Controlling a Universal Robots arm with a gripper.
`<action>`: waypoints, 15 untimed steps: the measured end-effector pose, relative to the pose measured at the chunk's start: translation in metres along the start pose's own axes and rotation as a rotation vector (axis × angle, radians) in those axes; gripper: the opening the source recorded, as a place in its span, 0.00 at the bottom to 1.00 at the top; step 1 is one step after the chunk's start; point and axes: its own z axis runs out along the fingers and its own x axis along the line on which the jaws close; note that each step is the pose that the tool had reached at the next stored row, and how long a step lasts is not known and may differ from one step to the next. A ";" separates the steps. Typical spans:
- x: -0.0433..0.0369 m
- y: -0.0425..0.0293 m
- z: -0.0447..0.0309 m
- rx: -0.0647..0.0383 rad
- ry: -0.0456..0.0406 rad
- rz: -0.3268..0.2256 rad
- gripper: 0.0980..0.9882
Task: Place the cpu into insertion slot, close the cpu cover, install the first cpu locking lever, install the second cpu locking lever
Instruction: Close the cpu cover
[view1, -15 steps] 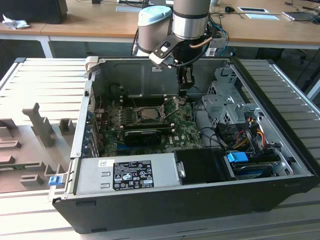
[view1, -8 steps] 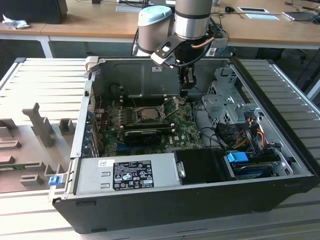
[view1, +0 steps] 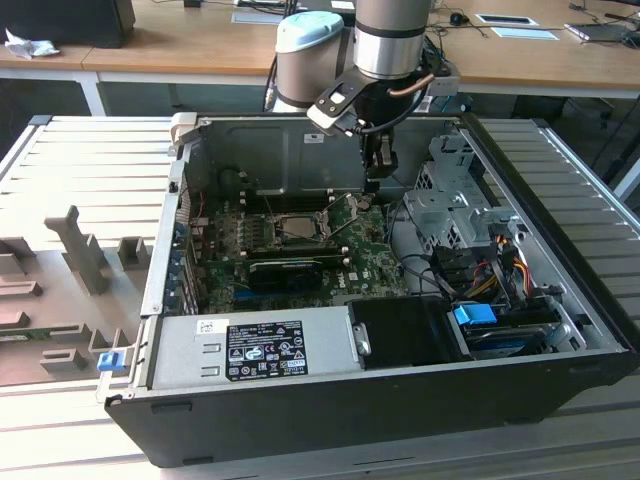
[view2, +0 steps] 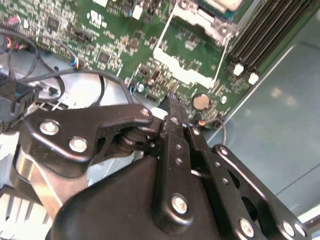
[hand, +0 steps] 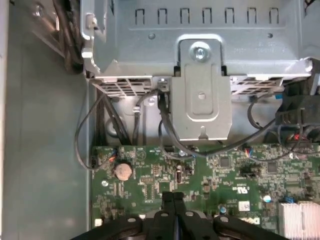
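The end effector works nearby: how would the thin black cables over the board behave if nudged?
The black cables likely flop aside: they hang in loose curves by the green board. Probably light, being thin. Their ends look attached, so they may tug.

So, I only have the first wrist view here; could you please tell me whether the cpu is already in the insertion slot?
Observer: Yes. In the exterior view the cpu lies flat in the insertion slot.
Operator: Thank you. Where does that sit relative to the end effector?
Observer: The end effector hangs over the green board, to the exterior view's right of the slot and apart from it.
Operator: And what runs next to the slot?
Observer: In the second wrist view, long black memory slots lie alongside it.
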 end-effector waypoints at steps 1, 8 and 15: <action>0.0001 0.0023 0.0006 0.000 0.0000 0.000 0.01; 0.0002 0.0034 0.0095 0.000 0.0003 0.000 0.01; 0.0003 0.0044 0.0201 0.000 0.0004 0.000 0.01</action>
